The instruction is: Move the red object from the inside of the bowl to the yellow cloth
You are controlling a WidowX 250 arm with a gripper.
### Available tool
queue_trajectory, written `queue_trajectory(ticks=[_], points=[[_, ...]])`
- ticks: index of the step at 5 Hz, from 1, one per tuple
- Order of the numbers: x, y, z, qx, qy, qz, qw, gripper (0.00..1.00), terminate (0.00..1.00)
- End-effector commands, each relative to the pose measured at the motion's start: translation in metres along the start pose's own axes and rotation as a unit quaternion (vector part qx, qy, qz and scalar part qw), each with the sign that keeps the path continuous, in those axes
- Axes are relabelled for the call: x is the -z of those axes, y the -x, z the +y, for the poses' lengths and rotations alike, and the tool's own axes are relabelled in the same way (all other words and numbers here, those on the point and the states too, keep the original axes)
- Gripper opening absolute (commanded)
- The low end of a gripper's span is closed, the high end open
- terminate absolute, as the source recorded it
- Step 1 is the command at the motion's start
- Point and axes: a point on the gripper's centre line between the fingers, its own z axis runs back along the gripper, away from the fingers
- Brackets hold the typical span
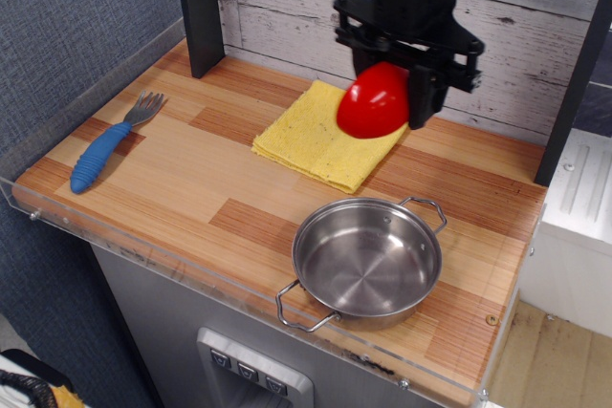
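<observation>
Gripper (402, 93) is clamped on the red object (373, 102), holding it in the air above the right part of the yellow cloth (316, 136), well clear of the bowl (367, 260), which sits empty nearer the front edge than the cloth. The object looks like glossy hard plastic, probably light and stiff but slippery. The rounded dome gives little purchase, so pinching across its widest part seems safest. A blue fork (103, 148) lies far left of the cloth.
</observation>
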Motion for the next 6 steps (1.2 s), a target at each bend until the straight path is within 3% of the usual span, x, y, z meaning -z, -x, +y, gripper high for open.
queue_trajectory(ticks=[1,3,6], points=[[0.015,-0.011,0.03,-0.064,-0.001,-0.022,0.9977,0.0,0.0],[0.044,-0.025,0.052,-0.092,-0.036,-0.013,0.995,0.0,0.0],[0.06,-0.039,0.076,-0.104,-0.051,0.0,0.9933,0.0,0.0]])
